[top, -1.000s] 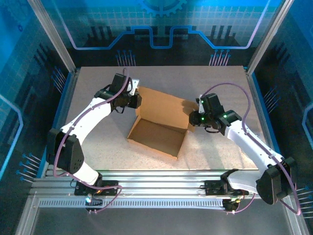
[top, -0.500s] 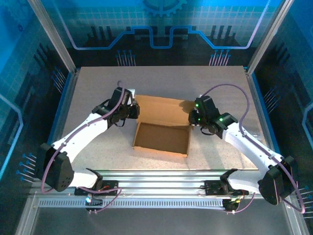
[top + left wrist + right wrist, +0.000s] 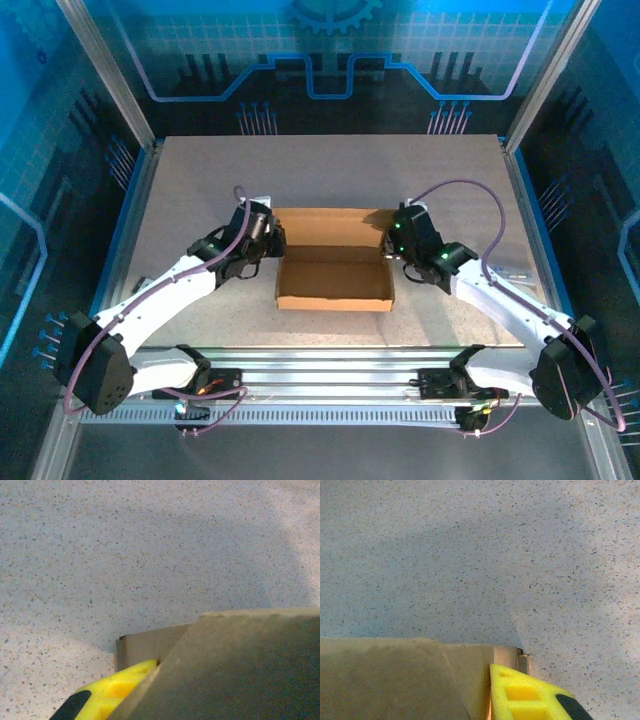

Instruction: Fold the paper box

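The box [image 3: 335,285] is held above mid-surface [image 3: 200,180], walls up and lid open behind, left gripper [image 3: 270,240] and right gripper [image 3: 390,243] each pinching a rear corner wall (far pads hidden by cardboard); next, I judge, release and fold the lid forward

The box [image 3: 335,290] is held above the table [image 3: 330,165] between the two grippers, with its tray toward the arm bases and its lid panel on the far side. The left gripper [image 3: 274,243] is at the box's left rear corner and the right gripper [image 3: 390,246] at its right rear corner. The left gripper's finger [image 3: 117,690] rests against the cardboard at its corner, and the right gripper's finger [image 3: 525,695] does the same. Bare table lies ahead of both.
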Action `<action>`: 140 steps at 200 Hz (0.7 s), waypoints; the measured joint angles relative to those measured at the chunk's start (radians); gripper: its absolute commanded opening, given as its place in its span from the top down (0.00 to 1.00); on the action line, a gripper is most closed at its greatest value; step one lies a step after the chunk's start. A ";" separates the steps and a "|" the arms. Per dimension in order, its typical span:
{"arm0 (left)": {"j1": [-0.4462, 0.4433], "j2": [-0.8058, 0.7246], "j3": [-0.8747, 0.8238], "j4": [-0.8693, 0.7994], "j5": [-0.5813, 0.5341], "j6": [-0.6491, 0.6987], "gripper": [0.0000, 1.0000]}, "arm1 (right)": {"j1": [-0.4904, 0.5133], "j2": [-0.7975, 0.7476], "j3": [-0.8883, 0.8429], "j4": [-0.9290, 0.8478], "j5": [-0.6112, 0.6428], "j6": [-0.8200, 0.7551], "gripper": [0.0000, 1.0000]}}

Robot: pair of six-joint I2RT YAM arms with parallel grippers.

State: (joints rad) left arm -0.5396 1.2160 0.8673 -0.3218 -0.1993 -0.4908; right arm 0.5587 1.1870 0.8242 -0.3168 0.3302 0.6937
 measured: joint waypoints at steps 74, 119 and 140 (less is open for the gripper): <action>-0.082 -0.109 -0.137 0.013 -0.071 -0.076 0.87 | 0.076 -0.103 -0.172 0.100 0.038 0.002 0.86; -0.119 -0.178 -0.191 0.022 -0.079 -0.113 0.87 | 0.101 -0.207 -0.258 0.132 0.037 -0.001 0.78; -0.140 -0.193 -0.203 0.027 -0.095 -0.117 0.87 | 0.110 -0.243 -0.285 0.139 0.032 -0.006 0.73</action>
State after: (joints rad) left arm -0.6796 1.0233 0.6643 -0.2943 -0.2939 -0.6083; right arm 0.6685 0.9443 0.5392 -0.1780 0.3626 0.6880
